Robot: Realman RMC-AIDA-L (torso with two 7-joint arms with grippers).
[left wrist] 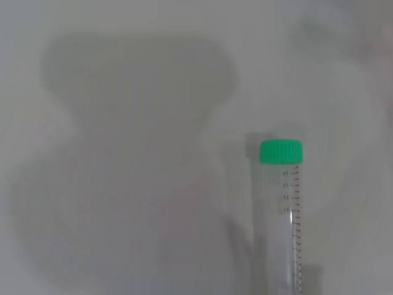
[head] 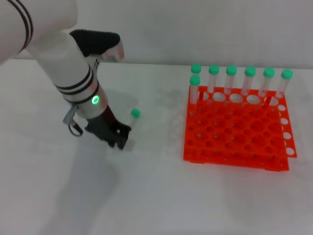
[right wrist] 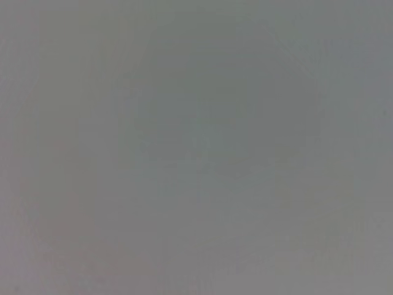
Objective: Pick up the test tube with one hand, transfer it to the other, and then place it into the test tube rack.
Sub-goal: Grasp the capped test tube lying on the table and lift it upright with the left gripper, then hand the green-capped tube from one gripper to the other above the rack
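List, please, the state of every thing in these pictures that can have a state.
test tube: lying on the table, green cap on, not lifted.
left end effector: low at the table beside the tube.
test tube rack: standing on the table, most holes free.
seven other tubes: upright in the rack's far rows, capped.
right end effector: not in view.

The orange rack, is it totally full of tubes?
No. The test tube rack holds only seven green-capped tubes along its far edge, and the rest of its holes are empty.
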